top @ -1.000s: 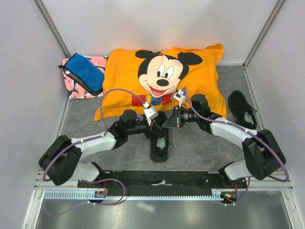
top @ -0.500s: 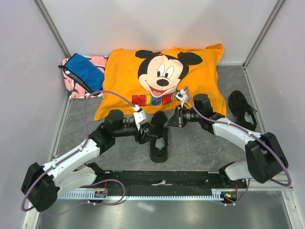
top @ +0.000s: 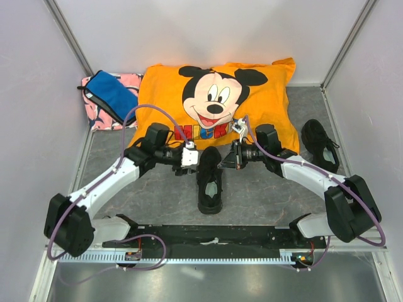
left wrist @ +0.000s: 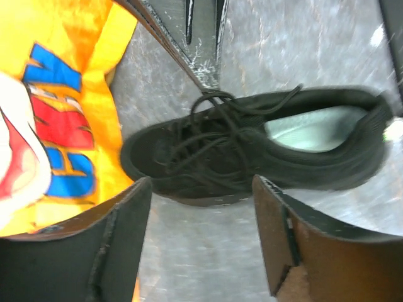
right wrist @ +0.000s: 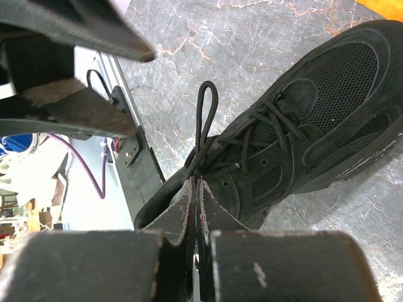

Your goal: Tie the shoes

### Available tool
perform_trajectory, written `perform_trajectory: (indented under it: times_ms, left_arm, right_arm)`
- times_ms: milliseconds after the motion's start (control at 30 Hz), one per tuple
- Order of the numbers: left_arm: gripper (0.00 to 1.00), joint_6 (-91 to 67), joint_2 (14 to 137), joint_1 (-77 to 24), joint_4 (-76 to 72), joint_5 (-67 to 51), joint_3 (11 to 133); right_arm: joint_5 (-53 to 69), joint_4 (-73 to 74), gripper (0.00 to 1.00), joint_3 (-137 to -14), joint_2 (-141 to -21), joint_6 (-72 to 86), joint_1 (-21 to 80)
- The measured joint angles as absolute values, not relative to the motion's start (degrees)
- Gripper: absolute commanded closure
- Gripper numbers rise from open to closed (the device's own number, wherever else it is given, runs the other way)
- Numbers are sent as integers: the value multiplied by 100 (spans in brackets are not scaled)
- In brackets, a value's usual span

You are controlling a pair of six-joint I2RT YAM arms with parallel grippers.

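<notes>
A second ago the left gripper (top: 191, 157) was shut and sat over the shoe (top: 210, 182), right next to the right gripper (top: 222, 163). Now it has pulled back to the left side of the shoe and its fingers (left wrist: 119, 245) have spread wide. It holds nothing. The left arm has swung too, and its elbow now sits nearer the left wall. The right gripper has not moved. It is still pinched tight on the lace (right wrist: 204, 113), which goes up from the shoe in a thin loop to its fingertips (right wrist: 189, 198).

The shoe lies in the middle of the table (top: 264, 195), between the two grippers. Its toe is right at the near edge of the pillow (top: 214, 100), and its heel points back at the arms. In the left wrist view the shoe (left wrist: 252, 145) shows on its side past the open fingers, and the lace (left wrist: 211, 97) runs up to the right gripper at the top.

The other shoe (top: 320, 146) lies far off on the right, just past the right end of the pillow. The right arm lies across the pillow's near right corner and hides a bit of it. A blue pouch (top: 112, 95) rests on a pink cloth (top: 101, 119) at the back left, beside the pillow.

The table is grey and looks like stone. White walls (top: 208, 31) stand around it on three sides. A black rail (top: 214, 242) runs along the near edge.
</notes>
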State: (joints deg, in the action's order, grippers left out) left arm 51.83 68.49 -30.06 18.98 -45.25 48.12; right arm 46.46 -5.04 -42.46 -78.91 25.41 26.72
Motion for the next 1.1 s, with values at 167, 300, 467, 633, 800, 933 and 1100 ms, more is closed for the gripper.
perform_trajectory:
  times_ms: [167,300,467,633,800,933,1100]
  left_arm:
    - [25,6425,7550,-3009,2300,-4563,5419]
    - [30,7111,7964,-3092,2436,-4547,5682]
    - [33,7655,8324,-3304,2604,-4506,5813]
    - [40,7994,8591,-3426,2733,-4392,5846]
    - [71,8193,8746,-3439,2790,-4287,5905]
    - [89,8261,8770,-3448,2834,-4191,5948]
    - [98,8241,8602,-3437,2867,-4077,5885]
  right_arm:
    - [4648,-489,100,-4246,-7878,2521,2672]
    - [4648,-464,100,-4246,-7878,2521,2672]
    - [4648,-464,100,-4246,-7878,2521,2672]
    - [4650,-464,100,-4246,-7878,2519,2672]
    - [4650,-462,100,-4246,-7870,2519,2672]
    - [4641,-432,100,-4246,-7830,2508,2672]
    - [4587,-316,100,-4193,-7636,2480,2639]
